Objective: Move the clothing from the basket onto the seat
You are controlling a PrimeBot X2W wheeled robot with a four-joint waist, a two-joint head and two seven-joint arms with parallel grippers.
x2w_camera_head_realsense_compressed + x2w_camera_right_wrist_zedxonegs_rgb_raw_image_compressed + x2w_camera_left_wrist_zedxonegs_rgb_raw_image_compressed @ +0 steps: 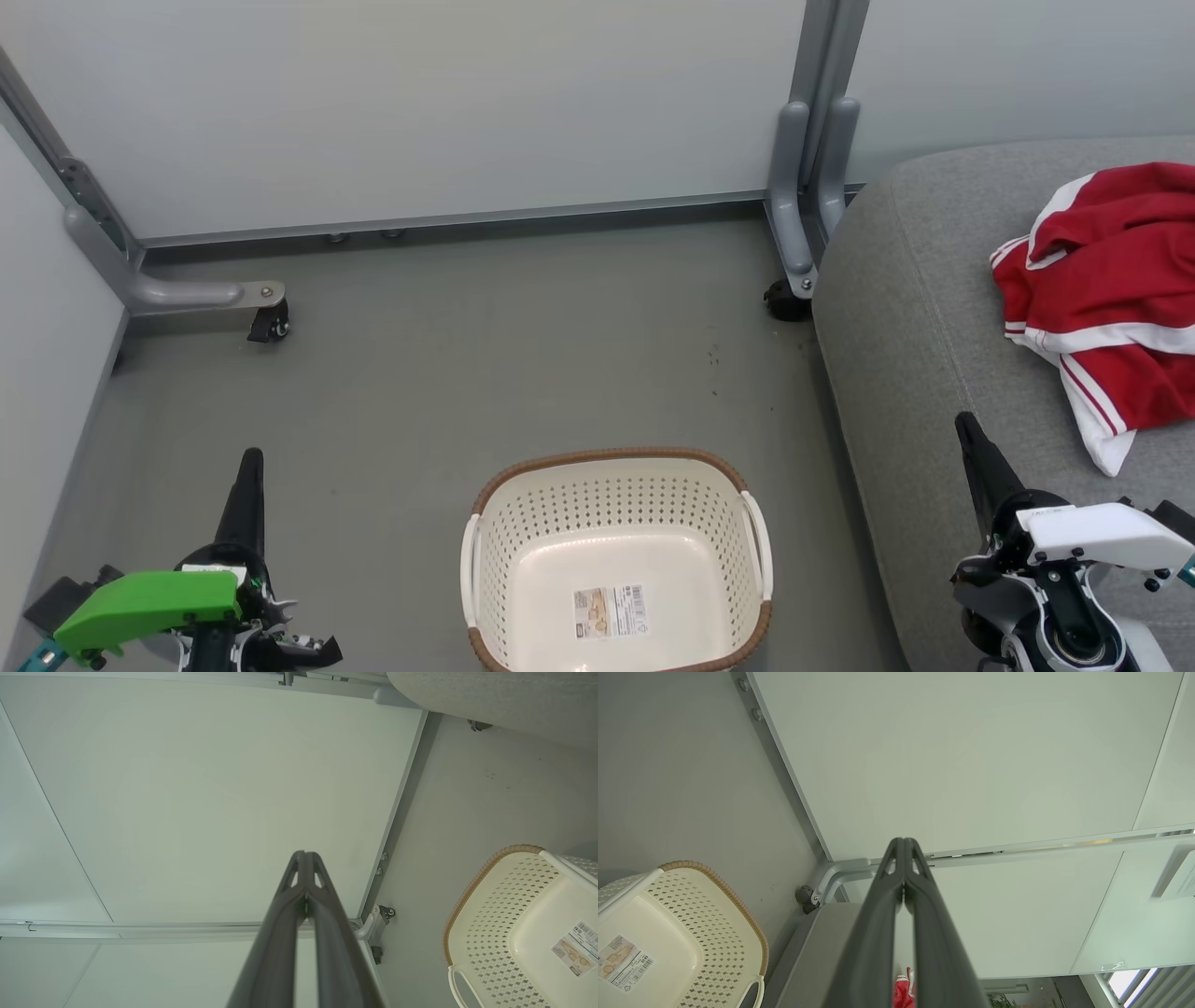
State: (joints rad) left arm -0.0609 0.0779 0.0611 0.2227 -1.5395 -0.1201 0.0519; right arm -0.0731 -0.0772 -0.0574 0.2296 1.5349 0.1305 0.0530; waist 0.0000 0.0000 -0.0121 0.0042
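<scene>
The left gripper (250,464) is low on the left over the floor (467,355), its two dark fingers pressed together, holding nothing. The basket (611,456) sits in the middle (a sticker (610,611) is on its bottom). The right gripper (967,431), also pinched together and holding nothing, is over the grey seat (906,308). The red clothing (1116,280) lies on the seat.

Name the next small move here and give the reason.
Probably none worth making: I would stop and call the job done. The basket, as far as it shows, holds just its label. The red clothing already lies on the seat, and both arms' jaws are shut on nothing.
</scene>
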